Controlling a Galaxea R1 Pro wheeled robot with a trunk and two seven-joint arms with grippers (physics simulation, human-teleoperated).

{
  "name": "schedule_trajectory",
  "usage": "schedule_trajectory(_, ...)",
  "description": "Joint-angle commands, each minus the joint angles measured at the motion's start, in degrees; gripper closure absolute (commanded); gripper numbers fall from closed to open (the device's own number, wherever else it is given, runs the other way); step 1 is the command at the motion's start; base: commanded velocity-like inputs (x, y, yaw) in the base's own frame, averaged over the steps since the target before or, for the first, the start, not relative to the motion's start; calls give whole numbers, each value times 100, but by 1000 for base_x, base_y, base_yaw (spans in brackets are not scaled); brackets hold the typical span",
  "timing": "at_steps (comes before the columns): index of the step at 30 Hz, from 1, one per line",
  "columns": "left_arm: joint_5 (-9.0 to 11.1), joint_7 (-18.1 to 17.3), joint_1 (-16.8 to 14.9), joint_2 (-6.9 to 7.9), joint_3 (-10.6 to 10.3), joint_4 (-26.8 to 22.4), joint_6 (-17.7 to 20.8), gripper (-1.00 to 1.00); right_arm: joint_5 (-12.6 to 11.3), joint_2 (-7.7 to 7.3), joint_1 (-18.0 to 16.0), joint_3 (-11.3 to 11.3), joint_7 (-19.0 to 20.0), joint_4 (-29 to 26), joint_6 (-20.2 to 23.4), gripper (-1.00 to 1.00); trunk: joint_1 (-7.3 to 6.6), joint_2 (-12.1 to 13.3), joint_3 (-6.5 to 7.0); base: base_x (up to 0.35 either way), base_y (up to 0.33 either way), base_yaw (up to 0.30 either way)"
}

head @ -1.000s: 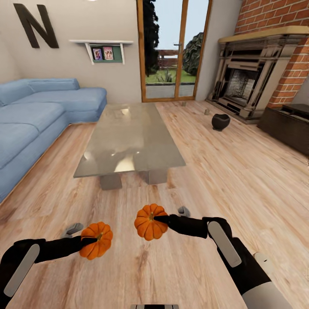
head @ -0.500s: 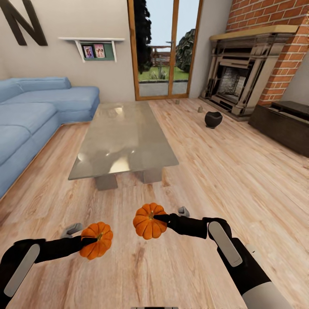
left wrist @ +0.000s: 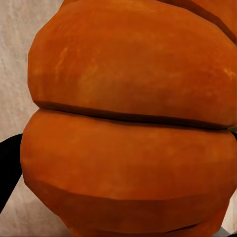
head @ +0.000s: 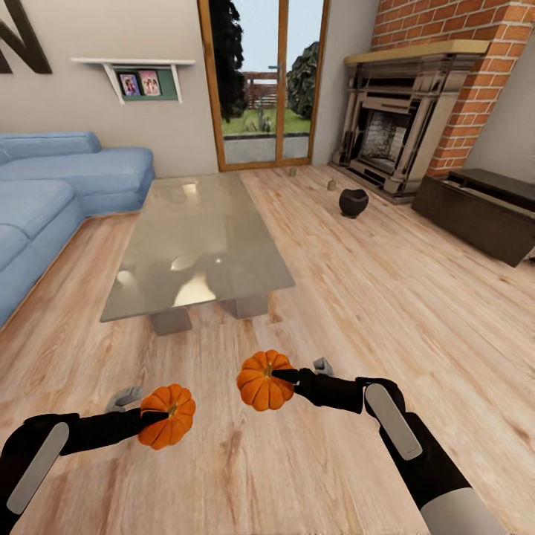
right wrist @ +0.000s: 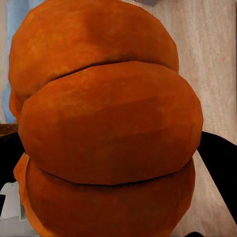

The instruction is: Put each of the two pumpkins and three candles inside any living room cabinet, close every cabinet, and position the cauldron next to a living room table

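Note:
I hold both pumpkins low over the wooden floor. My left gripper [head: 154, 417] is shut on one orange pumpkin [head: 169, 416], which looms close in the left wrist view [left wrist: 128, 123]. My right gripper [head: 284, 376] is shut on the other pumpkin [head: 261, 382], also close up in the right wrist view [right wrist: 108, 133]. The black cauldron [head: 354, 202] stands on the floor far ahead near the fireplace. Two small candles [head: 331, 185] [head: 292, 172] sit on the floor beyond it. The long dark cabinet [head: 475, 212] lies along the right wall, one drawer pulled open.
A glass-topped coffee table [head: 197, 245] stands ahead at centre left. The blue sofa [head: 52, 197] runs along the left. A brick fireplace [head: 386, 134] and a glass patio door [head: 260, 89] are at the back. Open wooden floor stretches between table and cabinet.
The whole view has swung to the right, so the room has slid left in the picture. Both grippers still hold their pumpkins in much the same place before me.

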Motion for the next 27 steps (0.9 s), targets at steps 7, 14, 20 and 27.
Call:
schedule_trajectory(7,-41,-34,-4,-9,-14,8,27,100,48,1,-4,-9,55,63,9,100,-155,280,67,0,0,-157)
schedule_trajectory(14,-47,-6,-16,-10,-189,71,21,100,48,-3,-4,-30,56,120,9,100,-309,561,141,0,0,-184)
schedule_trajectory(20,-48,1004,-118,-58,-209,255,14,100,48,-16,-5,-39,57,193,8,100,-441,802,207,0,0,-198)
schedule_trajectory(27,-68,3117,-180,-673,-299,344,7,100,57,10,-1,-40,8,288,-41,100,-595,1082,284,0,0,-200)
